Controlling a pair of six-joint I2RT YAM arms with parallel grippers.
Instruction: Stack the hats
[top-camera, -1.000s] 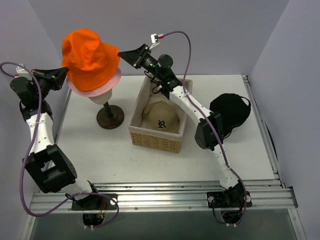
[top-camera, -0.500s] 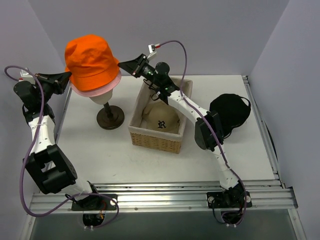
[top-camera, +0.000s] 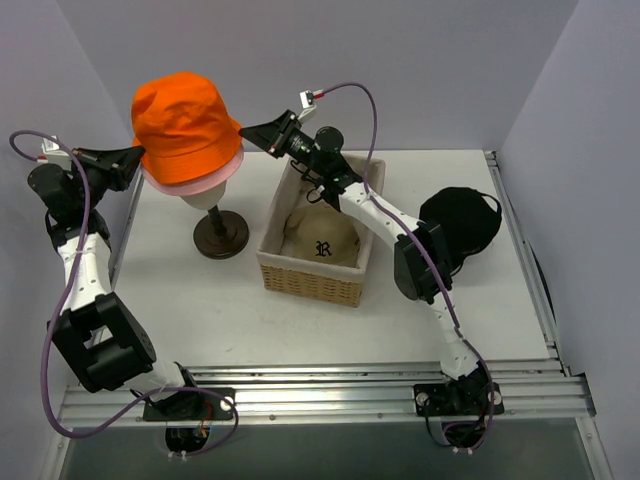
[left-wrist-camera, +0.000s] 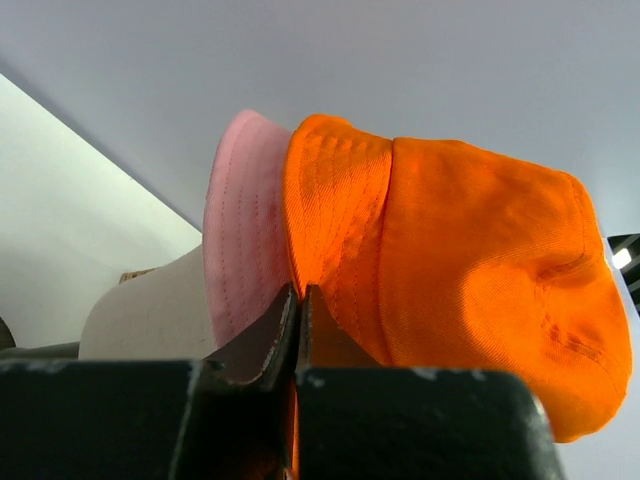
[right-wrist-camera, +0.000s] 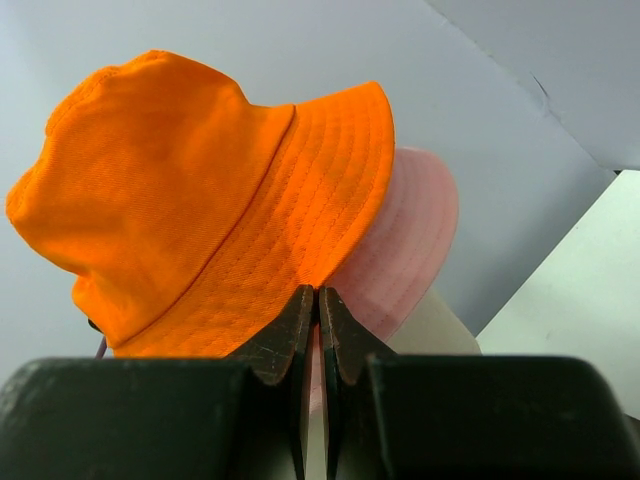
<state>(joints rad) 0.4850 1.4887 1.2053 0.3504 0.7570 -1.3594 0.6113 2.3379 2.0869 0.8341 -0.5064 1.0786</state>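
The bright orange bucket hat (top-camera: 185, 125) sits over the pale pink bucket hat (top-camera: 215, 178) on the cream mannequin head (top-camera: 205, 193). My left gripper (top-camera: 138, 158) is shut on the orange brim at its left side. In the left wrist view (left-wrist-camera: 298, 290) the orange hat (left-wrist-camera: 450, 260) lies just beyond the pink brim (left-wrist-camera: 245, 250). My right gripper (top-camera: 243, 130) is shut on the orange brim at its right side. The right wrist view (right-wrist-camera: 318, 292) shows orange hat (right-wrist-camera: 190, 200) above pink brim (right-wrist-camera: 410, 240). The tan cap (top-camera: 320, 238) lies in the basket. The black cap (top-camera: 460, 225) lies on the table at right.
The woven basket (top-camera: 310, 280) stands mid-table, right of the mannequin's dark round stand (top-camera: 220, 235). My right arm reaches over the basket's back edge. Grey walls close in at back and both sides; a metal rail (top-camera: 320, 385) runs along the near edge.
The orange hat has come down and levelled over the pink hat. Both grippers moved slightly with it, still pinching its brim.
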